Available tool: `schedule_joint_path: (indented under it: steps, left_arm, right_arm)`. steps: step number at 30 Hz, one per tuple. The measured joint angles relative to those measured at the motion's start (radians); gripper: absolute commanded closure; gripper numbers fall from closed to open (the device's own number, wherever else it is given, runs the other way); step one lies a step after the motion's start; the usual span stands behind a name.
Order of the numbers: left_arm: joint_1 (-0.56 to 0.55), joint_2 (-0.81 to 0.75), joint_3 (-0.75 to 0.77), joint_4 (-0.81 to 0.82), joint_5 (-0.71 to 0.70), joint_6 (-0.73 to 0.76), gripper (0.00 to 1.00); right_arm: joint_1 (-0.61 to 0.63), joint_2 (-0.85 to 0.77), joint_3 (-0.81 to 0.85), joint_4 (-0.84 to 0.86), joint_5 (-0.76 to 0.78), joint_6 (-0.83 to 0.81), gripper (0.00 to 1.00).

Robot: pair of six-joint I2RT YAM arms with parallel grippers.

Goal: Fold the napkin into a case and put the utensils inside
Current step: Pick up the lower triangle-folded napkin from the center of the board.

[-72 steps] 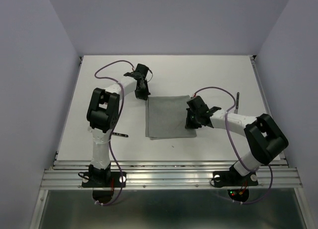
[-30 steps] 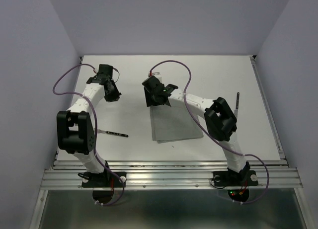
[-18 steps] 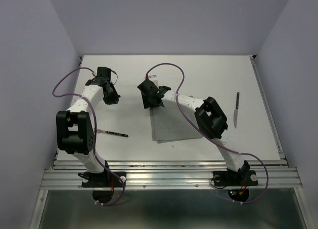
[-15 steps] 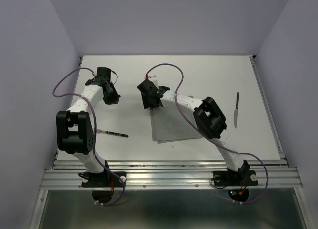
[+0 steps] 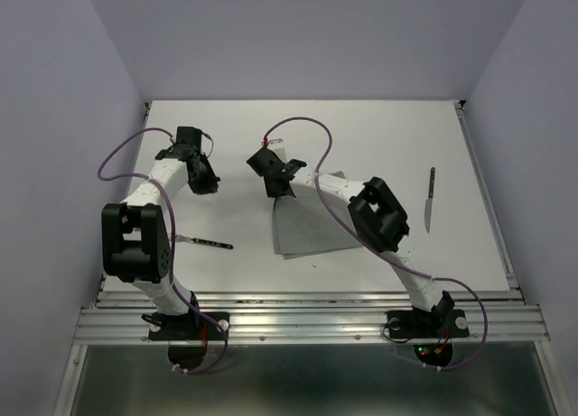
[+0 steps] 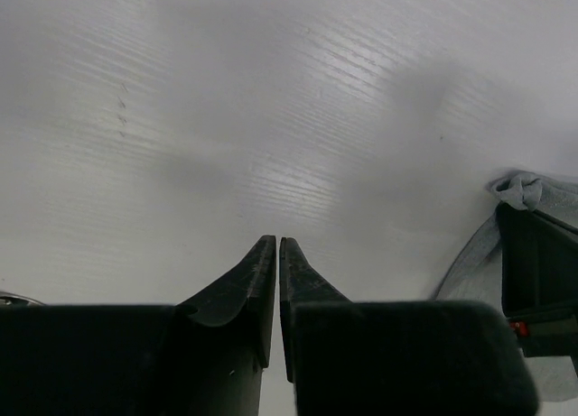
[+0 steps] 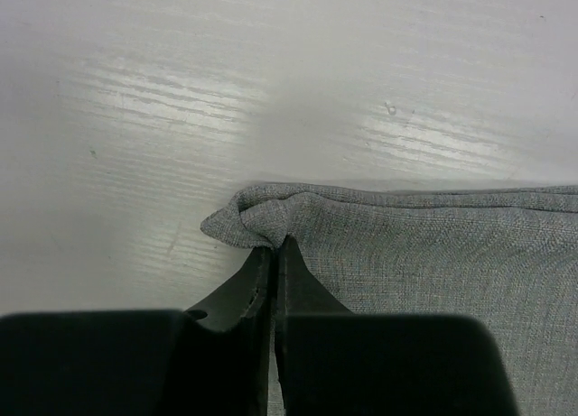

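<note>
Top view: your napkin (image 5: 312, 228) lies folded mid table (image 5: 379, 136); your right gripper (image 5: 274, 183) sits at its far left corner. Left gripper (image 5: 206, 180) off to left, apart from cloth, over bare table. One utensil (image 5: 206, 243) lies near left arm; knife (image 5: 430, 199) well right of cloth.
Left wrist: jaws nearly together, thin slit, nothing between.
Right wrist: jaws pinched tight on napkin, corner bunched up at tips.

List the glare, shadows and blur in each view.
Top external: even light, sharp, only faint shadows on the table. Left wrist: streaky glare on the table ahead, with the left gripper black and featureless. Right wrist: glare bands beyond the napkin, whose weave is crisp.
</note>
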Motion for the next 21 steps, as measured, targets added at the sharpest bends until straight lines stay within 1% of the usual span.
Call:
schedule_joint_path:
  steps: [1, 2, 3, 4, 5, 6, 7, 8, 11, 13, 21]
  left_arm:
    - [0.000, -0.004, -0.008, 0.004, 0.006, 0.000, 0.75]
    - [0.000, -0.008, -0.014, 0.007, 0.019, 0.001, 0.68]
    - [0.000, -0.012, -0.022, 0.012, 0.029, 0.003, 0.65]
    - [0.000, -0.017, -0.031, 0.015, 0.047, 0.003, 0.54]
    - [0.000, -0.019, -0.035, 0.018, 0.058, 0.008, 0.47]
    - [-0.001, -0.024, -0.043, 0.026, 0.084, 0.010, 0.36]
    - [-0.003, -0.025, -0.045, 0.028, 0.095, 0.013, 0.36]
    - [-0.008, -0.026, -0.048, 0.038, 0.115, 0.014, 0.27]
    - [-0.028, -0.027, -0.057, 0.065, 0.174, 0.015, 0.18]
    - [-0.052, -0.027, -0.069, 0.091, 0.225, 0.012, 0.15]
    - [-0.130, -0.017, -0.101, 0.183, 0.386, -0.021, 0.09]
  right_arm:
    - [0.000, -0.002, -0.003, 0.005, -0.001, 0.001, 0.99]
    - [0.000, -0.003, -0.006, 0.010, -0.002, 0.001, 0.99]
    - [0.000, -0.011, -0.023, 0.024, -0.009, 0.000, 0.99]
    - [0.000, -0.019, -0.041, 0.040, -0.019, 0.000, 0.99]
    - [0.000, -0.040, -0.080, 0.070, -0.032, 0.000, 0.99]
    - [0.000, -0.056, -0.104, 0.085, -0.046, -0.001, 0.99]
    - [0.000, -0.068, -0.127, 0.105, -0.064, -0.003, 0.99]
    - [0.000, -0.097, -0.173, 0.128, -0.088, -0.005, 0.99]
    - [-0.003, -0.169, -0.289, 0.186, -0.172, -0.008, 0.99]
    - [-0.010, -0.209, -0.340, 0.205, -0.226, -0.008, 0.99]
    - [-0.023, -0.299, -0.471, 0.316, -0.395, -0.008, 0.99]
